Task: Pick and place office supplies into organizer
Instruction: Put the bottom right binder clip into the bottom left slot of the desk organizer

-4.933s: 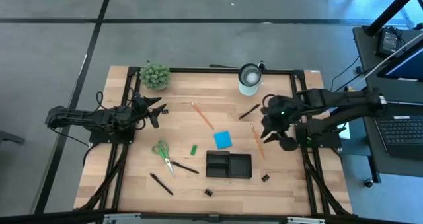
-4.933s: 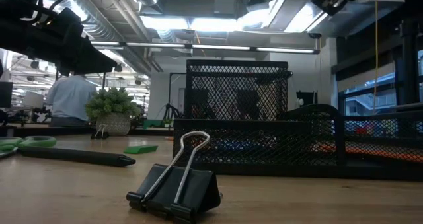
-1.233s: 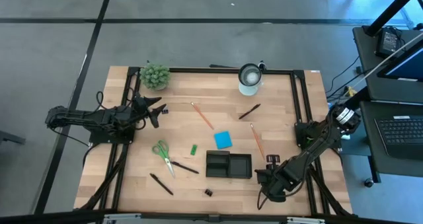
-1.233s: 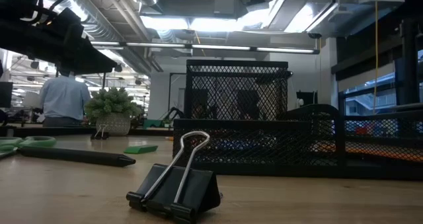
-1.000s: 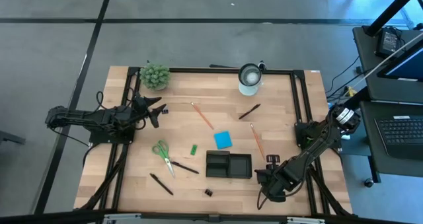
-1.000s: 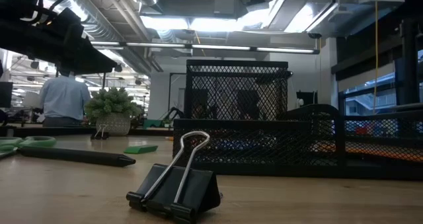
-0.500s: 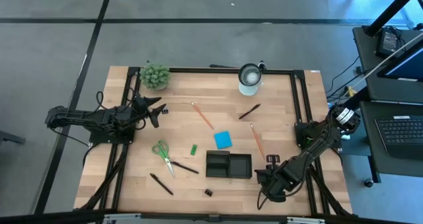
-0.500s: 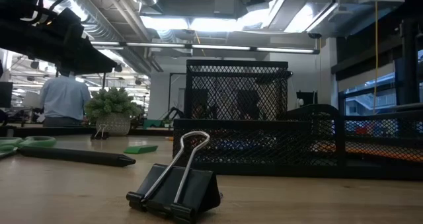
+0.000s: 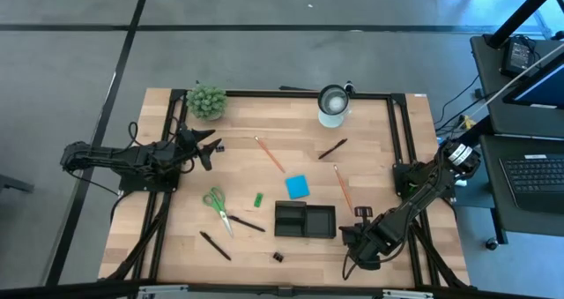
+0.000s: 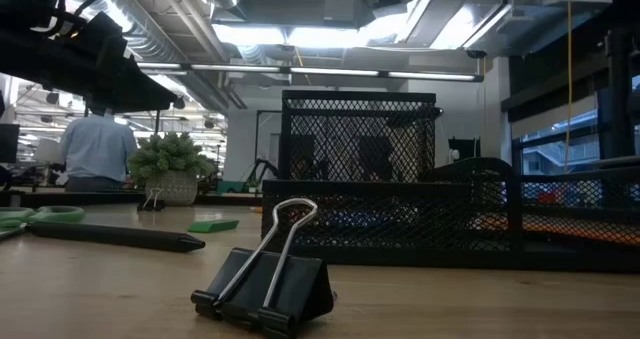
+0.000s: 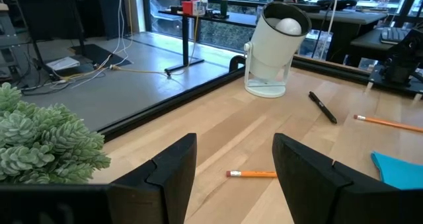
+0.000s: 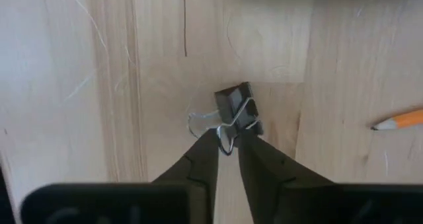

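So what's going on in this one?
The right pincer is down at the table's near right, just right of the black organizer, its fingers nearly shut around the wire loop of a small black binder clip that lies on the wood. The organizer's compartments look empty. The left pincer waits open near the plant. Scissors, pencils, pens and the blue pad lie loose.
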Robot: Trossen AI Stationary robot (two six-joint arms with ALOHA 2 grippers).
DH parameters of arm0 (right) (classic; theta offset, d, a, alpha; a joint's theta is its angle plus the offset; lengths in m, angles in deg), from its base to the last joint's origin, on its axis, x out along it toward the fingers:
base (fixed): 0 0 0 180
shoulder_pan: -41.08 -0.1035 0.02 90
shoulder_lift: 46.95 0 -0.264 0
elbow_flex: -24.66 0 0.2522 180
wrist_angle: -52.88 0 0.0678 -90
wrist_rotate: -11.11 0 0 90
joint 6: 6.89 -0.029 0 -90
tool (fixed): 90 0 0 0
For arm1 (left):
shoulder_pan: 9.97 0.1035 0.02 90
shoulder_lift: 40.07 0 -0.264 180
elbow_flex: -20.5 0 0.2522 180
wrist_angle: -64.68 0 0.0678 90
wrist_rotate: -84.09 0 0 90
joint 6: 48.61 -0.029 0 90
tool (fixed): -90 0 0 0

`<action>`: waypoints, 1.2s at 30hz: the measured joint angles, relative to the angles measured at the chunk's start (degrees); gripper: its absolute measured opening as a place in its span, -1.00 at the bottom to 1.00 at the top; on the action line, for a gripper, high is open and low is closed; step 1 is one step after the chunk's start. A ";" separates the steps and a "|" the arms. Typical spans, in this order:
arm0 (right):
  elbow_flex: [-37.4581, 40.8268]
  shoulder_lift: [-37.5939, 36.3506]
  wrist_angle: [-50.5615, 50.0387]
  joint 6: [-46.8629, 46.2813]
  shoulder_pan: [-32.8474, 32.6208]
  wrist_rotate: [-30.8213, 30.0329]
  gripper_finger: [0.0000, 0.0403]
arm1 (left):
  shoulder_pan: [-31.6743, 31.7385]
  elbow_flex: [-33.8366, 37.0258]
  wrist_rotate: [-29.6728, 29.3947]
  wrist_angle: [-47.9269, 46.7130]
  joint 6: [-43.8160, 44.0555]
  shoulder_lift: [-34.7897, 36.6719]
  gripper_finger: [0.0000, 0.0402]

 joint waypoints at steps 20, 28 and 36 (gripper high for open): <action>0.03 -0.42 0.48 -3.34 -0.01 0.39 -0.98 | 0.00 0.01 0.00 0.00 0.00 -0.02 -0.04; 0.13 -8.09 -7.32 -8.12 1.72 -4.97 -0.99 | 0.00 0.01 -0.02 0.00 0.00 -0.02 -0.04; 0.11 -16.19 -2.90 -5.12 6.58 -12.11 -0.99 | 0.00 0.01 -0.11 0.00 0.09 -0.02 -0.04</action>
